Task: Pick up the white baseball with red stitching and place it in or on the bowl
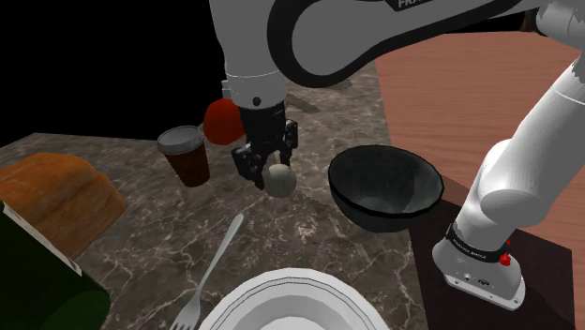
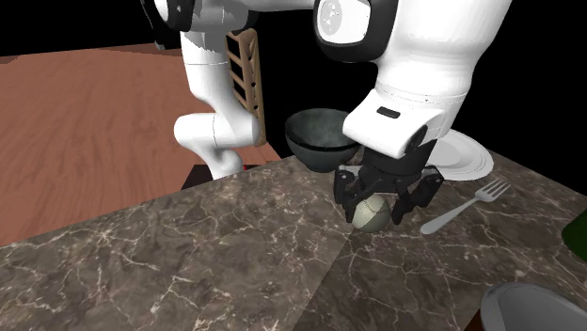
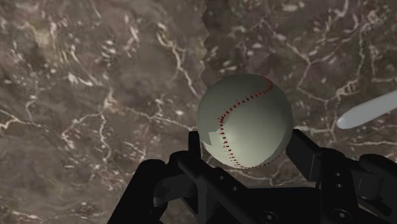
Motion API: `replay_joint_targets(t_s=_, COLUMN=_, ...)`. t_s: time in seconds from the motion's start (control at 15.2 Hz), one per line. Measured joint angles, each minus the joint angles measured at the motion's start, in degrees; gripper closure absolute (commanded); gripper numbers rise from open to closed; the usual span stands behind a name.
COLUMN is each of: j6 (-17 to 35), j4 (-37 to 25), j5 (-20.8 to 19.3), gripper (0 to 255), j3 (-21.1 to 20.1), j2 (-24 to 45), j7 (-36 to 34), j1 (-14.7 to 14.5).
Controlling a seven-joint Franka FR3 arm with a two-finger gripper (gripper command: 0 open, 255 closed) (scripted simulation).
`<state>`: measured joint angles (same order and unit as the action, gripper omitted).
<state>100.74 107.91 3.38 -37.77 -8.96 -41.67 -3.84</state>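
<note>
The white baseball (image 3: 245, 121) with red stitching rests on the dark marble counter (image 2: 188, 254). My black gripper (image 3: 247, 137) reaches down over it, one finger pressed against each side of the ball. It is shut on the baseball (image 1: 279, 178), which the second exterior view shows between the fingers (image 2: 372, 216). A dark, glossy bowl (image 1: 375, 214) stands on the counter close to the shoulder view's right of the ball. In the second exterior view the bowl (image 2: 315, 141) sits behind the gripper (image 2: 374, 209), near the arm's base.
A fork (image 1: 214, 272) lies in front of the ball, beside a white dish (image 1: 291, 300). A lidded brown cup (image 1: 186, 155), a red round thing (image 1: 222, 120), a loaf (image 1: 56, 192) and a dark green bottle (image 1: 37, 281) stand to the shoulder view's left. The stand (image 1: 487, 272) is at lower right.
</note>
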Motion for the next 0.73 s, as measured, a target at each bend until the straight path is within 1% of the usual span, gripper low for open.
replay_joint_targets(t_s=0.26, j6=-0.43, j4=-0.37, j5=0.01, gripper=255, j3=0.01, j2=-0.02, j7=-0.01, j1=0.00)
replay_joint_targets(t_s=0.73, j6=-5.40, j4=-5.97, j5=-0.52, gripper=255, j3=0.05, j2=0.80, j7=-0.19, j1=0.19)
